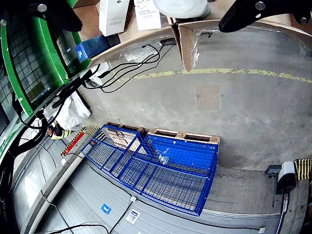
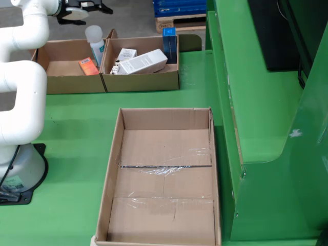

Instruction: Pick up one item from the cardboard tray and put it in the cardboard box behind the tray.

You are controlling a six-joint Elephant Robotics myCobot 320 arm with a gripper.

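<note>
white carton (image 2: 142,62) lies slantwise in the tray (image 2: 141,82), long axis rising toward its right edge; gripper (image 2: 82,10) spread open, empty.

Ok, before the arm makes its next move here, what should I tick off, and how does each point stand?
1. Gripper open with nothing in it: ok; the wrist view shows the fingers spread and nothing between them.
2. Gripper over an item: not ok; the wrist view shows floor and a blue wire cage.
3. Items to pick: ok; a white carton and an orange packet lie in the far boxes.
4. Room in the near cardboard box: ok, nothing in it.
5. Grasp height: cannot tell.
</note>
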